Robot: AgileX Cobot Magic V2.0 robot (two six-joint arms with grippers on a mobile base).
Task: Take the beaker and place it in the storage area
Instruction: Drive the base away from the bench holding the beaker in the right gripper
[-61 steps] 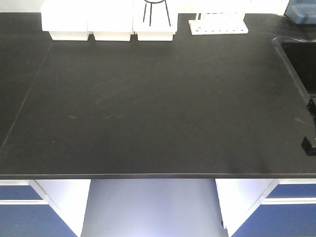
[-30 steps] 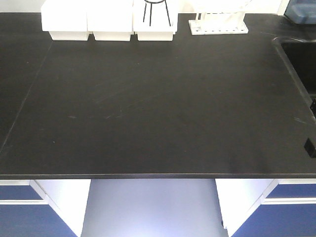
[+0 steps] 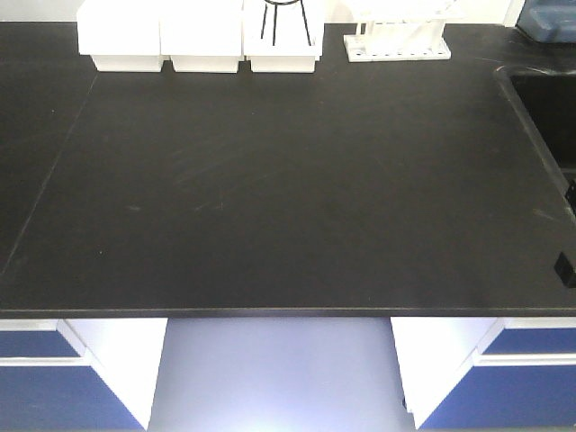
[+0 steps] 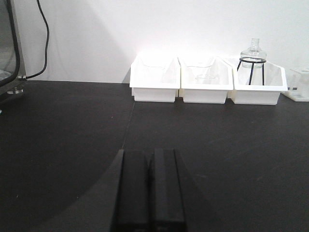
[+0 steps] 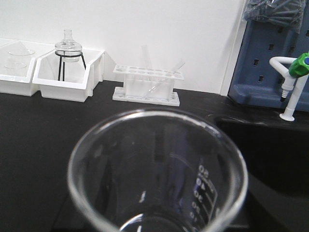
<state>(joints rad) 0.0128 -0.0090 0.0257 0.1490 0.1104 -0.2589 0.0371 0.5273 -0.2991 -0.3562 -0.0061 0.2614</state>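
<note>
The clear glass beaker [image 5: 159,169] with white graduation marks fills the lower half of the right wrist view, its mouth toward the camera. It sits in my right gripper [image 5: 157,203], whose dark fingers show dimly through and beside the glass. It is held above the black bench with the trays. Only a small black bit of the right arm [image 3: 564,268] shows at the right edge of the front view. My left gripper [image 4: 150,162] is shut and empty, low over the same bench. The storage area is out of view.
Three white trays [image 3: 205,38] line the back of the bench, one holding a glass flask on a black wire stand [image 4: 252,53]. A white test-tube rack [image 5: 147,84] stands to their right. A sink [image 3: 544,99] and a tap [image 5: 292,82] are at the far right.
The black part of the right arm has drawn back toward the right edge of the front view. The bench's front edge sits slightly higher in the picture.
</note>
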